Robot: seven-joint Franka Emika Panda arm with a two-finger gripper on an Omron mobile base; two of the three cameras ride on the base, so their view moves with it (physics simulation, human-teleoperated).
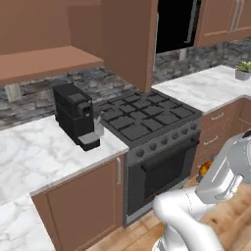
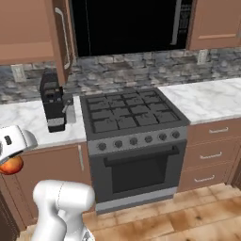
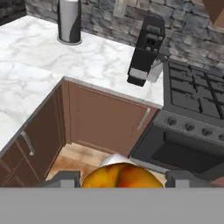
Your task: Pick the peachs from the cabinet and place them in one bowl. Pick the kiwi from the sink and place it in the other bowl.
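Hand view: a peach (image 3: 120, 176) sits between the 2 dark finger tips of the gripper (image 3: 121, 180), yellow-orange with a red blush, low in the picture.
Gripper state: closed on the peach, 1 finger tip at each side of it.
Peach, base views: in the right base view it shows as an orange-red round (image 2: 10, 165) just under the white wrist at the left edge; in the left base view a small orange patch (image 1: 205, 167) peeps out beside the arm's grey forearm, in front of the drawers.
Peach height: held in the air, above the level of the counter top and above the wooden floor (image 2: 188, 216).
Counter: white marble (image 3: 87, 57), running into a corner; a black coffee machine (image 1: 75, 115) stands at its right end, close to the front edge and just beside the stove (image 2: 129, 113).
Canister: a shiny silver cylinder stands far back on the counter, near the stone wall.
Cabinet: the brown wall cabinet (image 1: 49, 61) hangs above the coffee machine with its door (image 1: 130, 39) swung open and a plain shelf inside.
Stove: black gas hob with 6 knobs along the front, oven door below it.
Plant: a small potted plant (image 1: 243, 70) stands on the counter right of the stove, at the far end.
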